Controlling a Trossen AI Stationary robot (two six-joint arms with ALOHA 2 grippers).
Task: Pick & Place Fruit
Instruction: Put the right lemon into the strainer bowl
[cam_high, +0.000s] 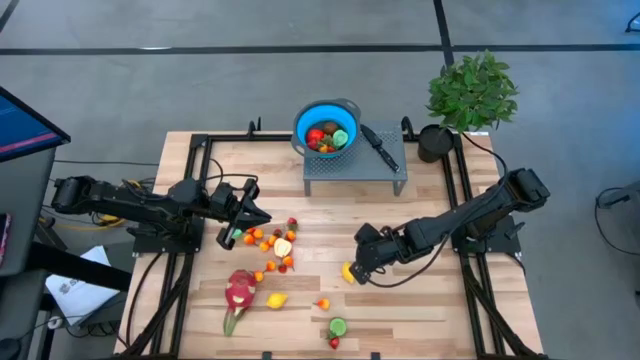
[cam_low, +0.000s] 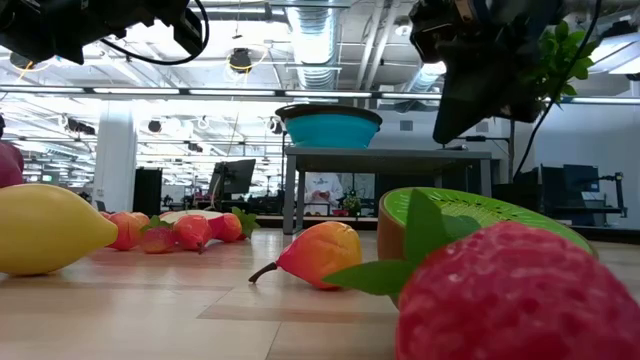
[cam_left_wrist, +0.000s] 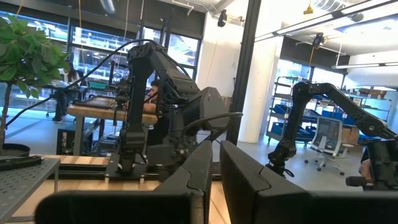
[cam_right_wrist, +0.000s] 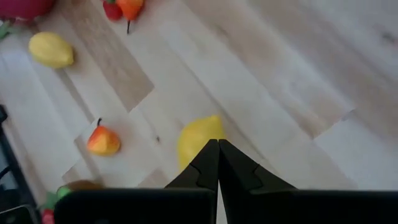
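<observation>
The task looks only partly done. The round blue plastic colander (cam_high: 326, 127), standing on a low grey perforated metal stand (cam_high: 355, 172) at the far edge of the wooden slatted table (cam_high: 420, 310), already holds a few small toy fruits, red and green (cam_high: 328, 137). Most of the fruit is still out on the table, nearer the front than the colander.

A cluster of small orange and red fruits (cam_high: 272, 244) lies forward and left of the colander. Further forward of that sit the large pink-red dragon fruit with green tips (cam_high: 238, 293) and a smooth yellow lemon (cam_high: 276, 299). A small orange pear-shaped fruit (cam_high: 322, 303) lies alone, and a green kiwi half (cam_high: 338, 326) with a red berry (cam_high: 334, 343) touching it rests near the front edge. Another glossy yellow lemon (cam_right_wrist: 199, 142) lies almost straight forward of the colander.

The right gripper (cam_high: 358, 270) hovers just over that second lemon with its fingers pressed together, holding nothing; its wrist view shows the closed tips above the fruit. The left gripper (cam_high: 254, 217) is raised beside the orange cluster, forward and left of the colander, fingers nearly closed and apparently empty.

So I judge that nearly all the picking remains: the cluster, both lemons, the dragon fruit and the front pieces
</observation>
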